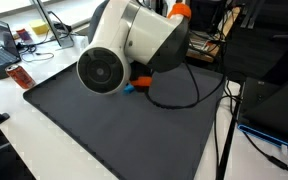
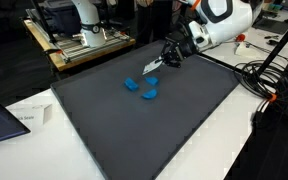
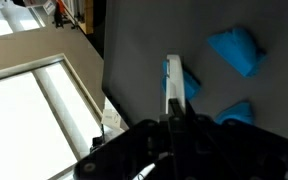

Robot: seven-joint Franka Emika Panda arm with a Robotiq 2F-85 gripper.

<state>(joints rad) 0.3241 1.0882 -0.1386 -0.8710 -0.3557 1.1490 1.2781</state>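
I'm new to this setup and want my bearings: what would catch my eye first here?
The white robot arm reaches in over the far side of a dark mat. Its gripper is nearly shut, held above the mat. Three blue pieces lie on the mat close together. In an exterior view the arm's bulky white body fills the middle.
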